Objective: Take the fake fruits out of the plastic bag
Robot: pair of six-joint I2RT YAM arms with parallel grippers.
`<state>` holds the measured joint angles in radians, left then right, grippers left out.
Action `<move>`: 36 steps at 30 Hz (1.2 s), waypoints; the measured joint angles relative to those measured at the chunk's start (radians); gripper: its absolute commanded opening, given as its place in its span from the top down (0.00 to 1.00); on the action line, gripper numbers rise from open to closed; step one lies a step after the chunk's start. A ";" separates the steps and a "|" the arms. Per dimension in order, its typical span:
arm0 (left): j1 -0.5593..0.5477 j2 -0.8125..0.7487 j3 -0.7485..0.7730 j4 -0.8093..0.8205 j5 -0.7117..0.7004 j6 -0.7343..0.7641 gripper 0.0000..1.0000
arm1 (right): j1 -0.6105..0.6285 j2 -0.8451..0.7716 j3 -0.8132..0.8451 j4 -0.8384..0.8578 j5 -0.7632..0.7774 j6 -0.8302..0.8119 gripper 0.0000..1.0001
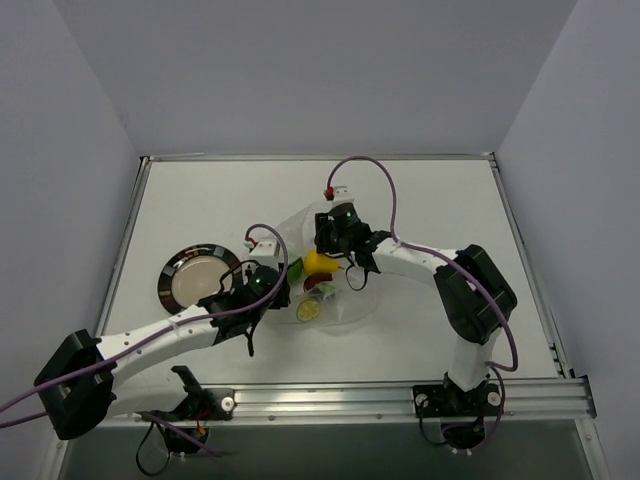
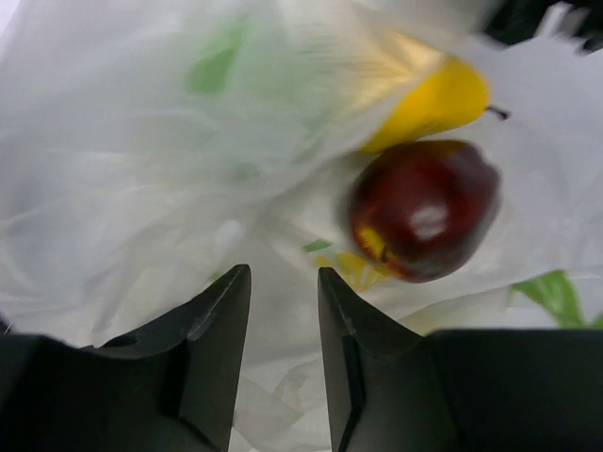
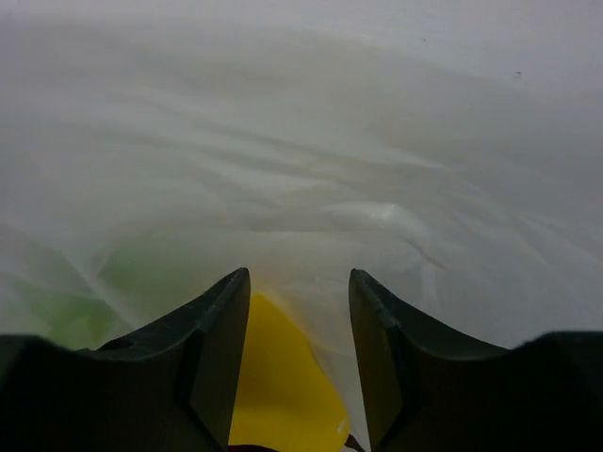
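Note:
The clear crinkly plastic bag (image 1: 345, 300) lies mid-table between my two grippers. Inside it, the yellow fruit (image 1: 320, 263), the green fruit (image 1: 296, 268) and the dark red fruit (image 1: 318, 285) lie together. My left gripper (image 1: 272, 290) is at the bag's left side. In the left wrist view it (image 2: 284, 282) is slightly open with bag film (image 2: 141, 188) in the gap; the dark red fruit (image 2: 426, 209) and the yellow fruit (image 2: 433, 102) lie just beyond. My right gripper (image 1: 335, 242) is at the bag's far side. In the right wrist view it (image 3: 300, 282) is open over film (image 3: 311, 169) and the yellow fruit (image 3: 278, 395).
A round dark-rimmed plate (image 1: 200, 276) sits left of the bag, close to the left arm. A printed yellow-green spot (image 1: 308, 310) shows on the bag's near side. Purple cables loop over both arms. A metal rail runs along the near edge.

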<state>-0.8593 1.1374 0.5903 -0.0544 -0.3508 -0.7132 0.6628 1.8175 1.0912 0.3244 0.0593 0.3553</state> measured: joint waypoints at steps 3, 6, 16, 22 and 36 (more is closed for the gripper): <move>0.000 0.020 0.071 0.000 0.018 0.023 0.64 | 0.014 -0.014 0.007 -0.025 -0.022 -0.010 0.44; 0.008 0.054 0.152 -0.008 0.018 0.056 0.63 | 0.036 -0.081 -0.005 -0.064 -0.023 -0.019 0.33; 0.231 0.237 0.282 -0.005 0.075 0.134 0.63 | 0.200 -0.454 -0.259 -0.068 0.022 0.014 0.25; 0.253 0.301 0.289 0.009 0.151 0.142 0.46 | 0.229 -0.473 -0.430 -0.060 0.064 0.060 0.36; 0.253 0.243 0.164 0.130 0.326 0.164 0.15 | 0.152 -0.407 -0.410 0.015 0.066 0.068 0.25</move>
<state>-0.6064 1.3804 0.7540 0.0757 -0.0250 -0.5488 0.8150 1.4105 0.6815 0.3397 0.1253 0.4229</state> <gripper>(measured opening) 0.846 0.741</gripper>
